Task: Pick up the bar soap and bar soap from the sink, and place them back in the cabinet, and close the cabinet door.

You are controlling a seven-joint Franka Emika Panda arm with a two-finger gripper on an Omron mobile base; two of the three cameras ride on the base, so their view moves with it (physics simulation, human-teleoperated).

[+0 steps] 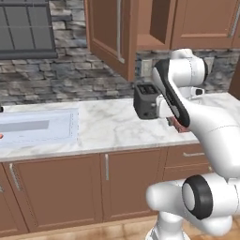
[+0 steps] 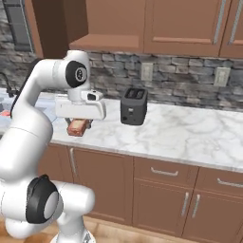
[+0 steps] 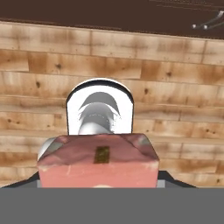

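My gripper (image 2: 79, 124) hangs just in front of the counter's edge, shut on a pinkish-red bar soap (image 2: 78, 127) with darker edges. The left base view has this soap (image 1: 177, 124) peeking out behind the forearm. In the hand view the block (image 3: 98, 161) sits across the bottom, above a wooden floor. The pale sink (image 1: 40, 126) lies at the counter's left end, and a sliver of orange (image 1: 1, 136) shows at its left edge. Above the counter the cabinet (image 1: 154, 23) stands open, its cabinet door (image 1: 110, 33) swung out toward me.
A dark toaster (image 1: 146, 101) stands on the marble counter (image 1: 117, 126) under the open cabinet, close to my arm. Lower cabinets with silver handles (image 2: 163, 172) run below. A black faucet (image 2: 7, 83) curves at the far left.
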